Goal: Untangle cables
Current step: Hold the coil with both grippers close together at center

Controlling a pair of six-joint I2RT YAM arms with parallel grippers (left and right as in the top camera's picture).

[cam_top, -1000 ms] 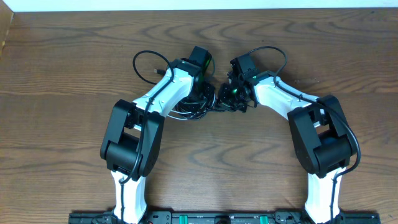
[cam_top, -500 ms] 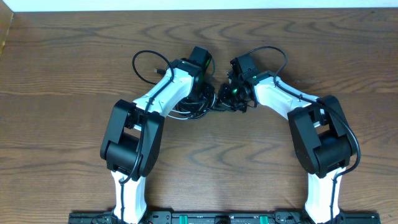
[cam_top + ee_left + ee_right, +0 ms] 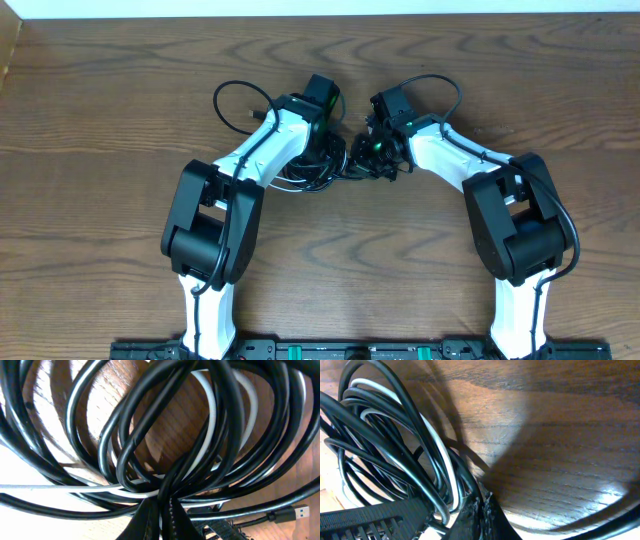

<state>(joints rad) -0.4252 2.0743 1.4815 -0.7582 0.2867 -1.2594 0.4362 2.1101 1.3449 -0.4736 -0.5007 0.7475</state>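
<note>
Plug [image 3: 299, 510] on cables [image 3: 150, 435], left-wrist and overhead views

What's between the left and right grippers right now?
The cables: in the overhead view the tangled bundle fills the short gap between the left gripper and right gripper. Each wrist view shows its loops right at the shut jaws.

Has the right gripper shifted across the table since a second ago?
No. Overhead, the right gripper sits over the same grain of the table, beside the cables.
</note>
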